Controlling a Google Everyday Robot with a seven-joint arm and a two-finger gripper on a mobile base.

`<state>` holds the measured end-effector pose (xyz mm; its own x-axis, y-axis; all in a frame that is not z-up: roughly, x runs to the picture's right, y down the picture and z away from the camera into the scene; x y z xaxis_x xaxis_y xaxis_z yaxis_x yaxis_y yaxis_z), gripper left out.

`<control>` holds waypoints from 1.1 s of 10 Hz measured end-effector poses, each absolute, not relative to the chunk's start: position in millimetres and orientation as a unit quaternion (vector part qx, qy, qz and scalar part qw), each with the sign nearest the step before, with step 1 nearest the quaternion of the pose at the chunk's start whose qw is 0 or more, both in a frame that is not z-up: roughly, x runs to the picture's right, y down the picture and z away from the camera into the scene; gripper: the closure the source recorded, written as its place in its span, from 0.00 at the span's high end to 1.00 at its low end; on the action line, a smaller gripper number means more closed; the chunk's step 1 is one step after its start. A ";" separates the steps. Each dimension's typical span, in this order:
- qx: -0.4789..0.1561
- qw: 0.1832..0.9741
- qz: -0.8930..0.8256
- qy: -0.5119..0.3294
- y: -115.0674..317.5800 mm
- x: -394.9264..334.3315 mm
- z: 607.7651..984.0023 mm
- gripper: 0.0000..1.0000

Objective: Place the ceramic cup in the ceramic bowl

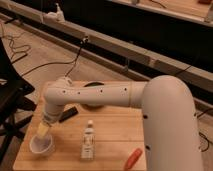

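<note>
A large white robot arm [150, 100] reaches left across a wooden table [115, 130]. The green ceramic bowl [93, 106] sits at the far side, mostly hidden behind the arm. The white ceramic cup [41, 146] stands near the front left corner, well apart from the bowl. The pincer [44, 130] hangs just over the cup's rim; whether it is wide or narrow cannot be told.

Single view looked down from above and behind the arm [100, 95] onto the nearby wooden table [116, 131]; the gripper [43, 131] sat lower left.
</note>
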<state>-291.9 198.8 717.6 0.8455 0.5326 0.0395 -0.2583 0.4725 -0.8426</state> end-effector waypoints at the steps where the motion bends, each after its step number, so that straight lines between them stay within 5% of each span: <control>1: -0.468 0.837 0.237 -0.156 207.6 -298.0 717.6 0.71; 3: -0.497 0.817 0.240 -0.167 234.5 -309.3 718.3 0.65; 9: -0.495 0.812 0.267 -0.156 241.8 -282.6 737.0 0.05; 11: -0.480 0.817 0.286 -0.144 225.1 -265.0 741.8 0.00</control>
<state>-265.0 225.1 741.8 0.7951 0.6051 -0.0395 -0.3293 0.3761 -0.8661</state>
